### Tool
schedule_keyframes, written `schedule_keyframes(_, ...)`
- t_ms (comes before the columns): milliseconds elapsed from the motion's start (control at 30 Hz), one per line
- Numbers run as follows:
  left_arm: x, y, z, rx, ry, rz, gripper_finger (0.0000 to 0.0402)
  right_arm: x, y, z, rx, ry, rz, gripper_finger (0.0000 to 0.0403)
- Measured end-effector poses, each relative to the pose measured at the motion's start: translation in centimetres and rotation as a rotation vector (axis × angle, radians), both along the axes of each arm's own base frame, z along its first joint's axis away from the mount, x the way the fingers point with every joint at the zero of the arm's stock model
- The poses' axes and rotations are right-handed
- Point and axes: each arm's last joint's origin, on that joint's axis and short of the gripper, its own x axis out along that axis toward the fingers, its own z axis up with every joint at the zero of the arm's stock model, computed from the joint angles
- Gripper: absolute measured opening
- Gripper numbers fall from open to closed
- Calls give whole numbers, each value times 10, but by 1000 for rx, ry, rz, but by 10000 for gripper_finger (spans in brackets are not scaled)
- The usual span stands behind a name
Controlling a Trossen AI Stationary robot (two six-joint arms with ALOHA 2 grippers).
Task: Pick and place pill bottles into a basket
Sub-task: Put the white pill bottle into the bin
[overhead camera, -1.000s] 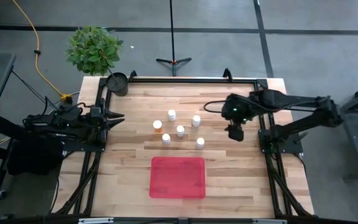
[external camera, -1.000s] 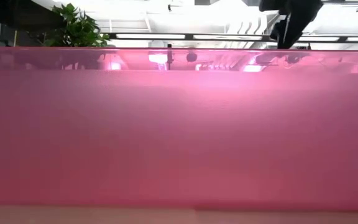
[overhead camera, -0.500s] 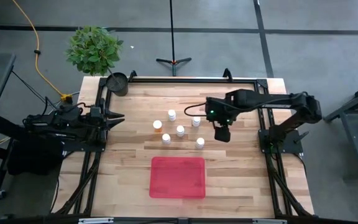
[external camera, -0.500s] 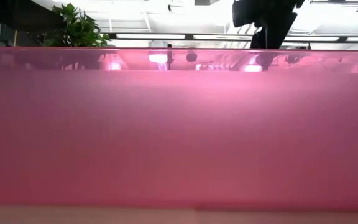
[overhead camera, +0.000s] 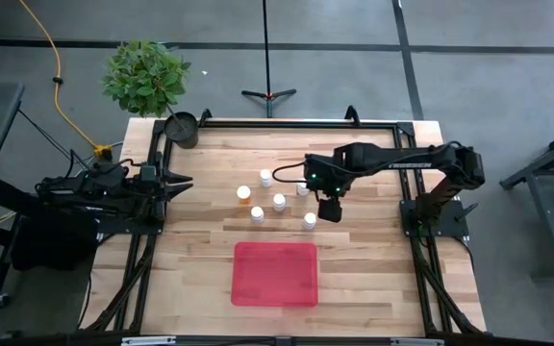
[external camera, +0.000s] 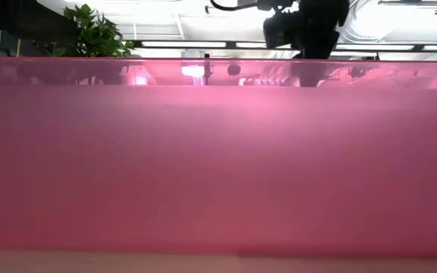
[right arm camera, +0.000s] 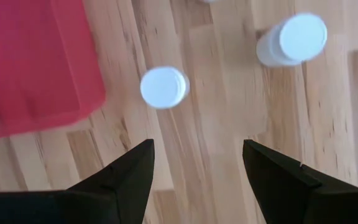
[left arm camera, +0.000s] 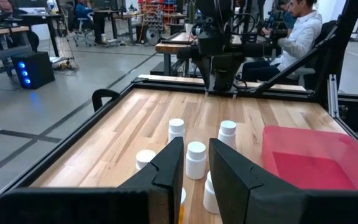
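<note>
Several small pill bottles with white caps stand upright on the wooden table around the middle [overhead camera: 279, 201]; the leftmost one [overhead camera: 244, 193] shows an orange body. The red tray [overhead camera: 275, 274] lies flat nearer the front edge. My right gripper [overhead camera: 330, 207] is open and empty, pointing down, just right of the nearest bottle [overhead camera: 310, 220]. That bottle shows ahead of its fingertips in the right wrist view [right arm camera: 163, 87], with another [right arm camera: 294, 38] farther off. My left gripper [left arm camera: 196, 152] is open and empty at the table's left edge, facing the bottles [left arm camera: 196, 158].
A dark round pot [overhead camera: 182, 127] stands at the far left corner, with a green plant [overhead camera: 145, 75] beyond the table. A black frame [overhead camera: 287, 123] runs along the table's far and side edges. The tray's wall [external camera: 218, 152] fills the low view. People sit in the room beyond [left arm camera: 300, 31].
My right gripper has gone toward the table's left edge, from open table at the right to just beside the cluster of bottles. Its fingers stay pointing down. The bottles and the tray have not moved.
</note>
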Motion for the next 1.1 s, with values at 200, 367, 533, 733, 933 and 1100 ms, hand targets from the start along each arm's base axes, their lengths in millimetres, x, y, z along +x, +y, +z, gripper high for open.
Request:
schedule_keyframes(200, 0, 0, 0, 0, 0, 0, 111, 10, -1, 2, -4, -98, -12, 236)
schedule_keyframes(367, 0, 0, 0, -1, 0, 0, 111, 17, -1, 5, 23, -185, -6, 236)
schedule_keyframes(533, 0, 0, 0, -24, -5, 2, 111, 21, 2, 8, 127, -238, 33, 236)
schedule_keyframes(733, 0, 0, 0, -26, -5, 2, 111, 27, 15, 13, 291, -323, 154, 236)
schedule_keyframes(933, 0, 0, 0, -26, -6, 2, 111, 28, 23, 7, 102, -300, 116, 236)
schedule_keyframes(1100, 0, 0, 0, -26, -5, 2, 111, 23, 29, -8, 17, -238, 98, 236)
